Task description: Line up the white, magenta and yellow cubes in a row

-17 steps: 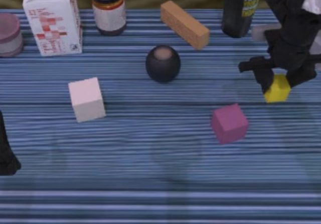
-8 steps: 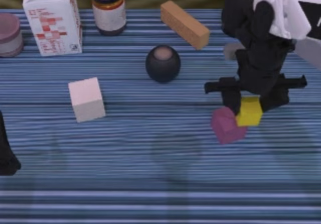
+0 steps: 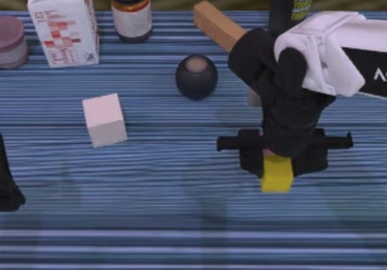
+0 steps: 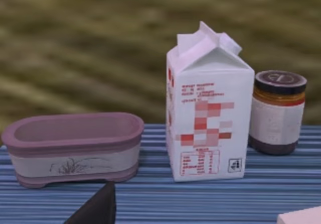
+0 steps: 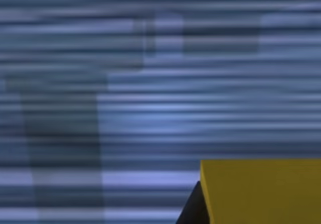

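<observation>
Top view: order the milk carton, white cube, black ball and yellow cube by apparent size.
1. Milk carton
2. White cube and black ball: look alike, unranked
3. Yellow cube, partly hidden in the right hand, raised nearer the camera, so unsure

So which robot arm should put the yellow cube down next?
The right arm, probably. Its right gripper already holds the yellow cube over the table's middle-right. The left gripper is parked at the table's left edge, nearer the white cube.
</observation>
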{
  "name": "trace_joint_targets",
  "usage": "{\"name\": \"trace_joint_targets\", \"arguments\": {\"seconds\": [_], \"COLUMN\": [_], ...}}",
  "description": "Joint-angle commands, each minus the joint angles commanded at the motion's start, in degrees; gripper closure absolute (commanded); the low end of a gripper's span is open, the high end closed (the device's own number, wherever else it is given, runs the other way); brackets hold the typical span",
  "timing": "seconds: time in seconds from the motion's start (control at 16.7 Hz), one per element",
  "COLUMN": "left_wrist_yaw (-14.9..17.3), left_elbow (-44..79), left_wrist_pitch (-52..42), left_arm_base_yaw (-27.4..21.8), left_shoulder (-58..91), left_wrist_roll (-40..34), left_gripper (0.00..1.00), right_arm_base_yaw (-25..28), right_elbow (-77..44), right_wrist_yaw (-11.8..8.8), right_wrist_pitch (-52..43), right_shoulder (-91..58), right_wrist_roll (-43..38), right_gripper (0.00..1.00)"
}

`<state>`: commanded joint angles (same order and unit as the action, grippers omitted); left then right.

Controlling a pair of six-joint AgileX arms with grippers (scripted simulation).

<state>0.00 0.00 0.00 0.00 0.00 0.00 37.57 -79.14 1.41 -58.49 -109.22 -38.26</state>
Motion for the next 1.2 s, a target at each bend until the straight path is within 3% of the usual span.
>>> {"name": "trace_joint_targets", "arguments": {"seconds": [0.24,0.66,0.96,1.2], "left_wrist_yaw": [0.0,0.0,0.0,0.0], "left_elbow": [0.0,0.0,0.0,0.0], "left_wrist_pitch": [0.0,0.0,0.0,0.0], "left_arm_base_yaw": [0.0,0.0,0.0,0.0], "left_shoulder": [0.0,0.0,0.0,0.0], "left_wrist_roll": [0.0,0.0,0.0,0.0], "left_gripper": [0.0,0.0,0.0,0.0], "right_arm_base_yaw": [-0.17,0.18,0.24,0.24], "right_elbow": [0.5,8.11,8.67,8.67], "right_wrist_yaw": [-0.09,0.02,0.04,0.04], "right_wrist_pitch": [0.87,13.91,14.72,14.72], "right_shoulder": [-0.59,-5.63,-6.06,-6.06], "right_wrist_roll": [0.04,-0.3,-0.33,-0.33], "right_gripper": [1.0,1.0,1.0,0.7]}}
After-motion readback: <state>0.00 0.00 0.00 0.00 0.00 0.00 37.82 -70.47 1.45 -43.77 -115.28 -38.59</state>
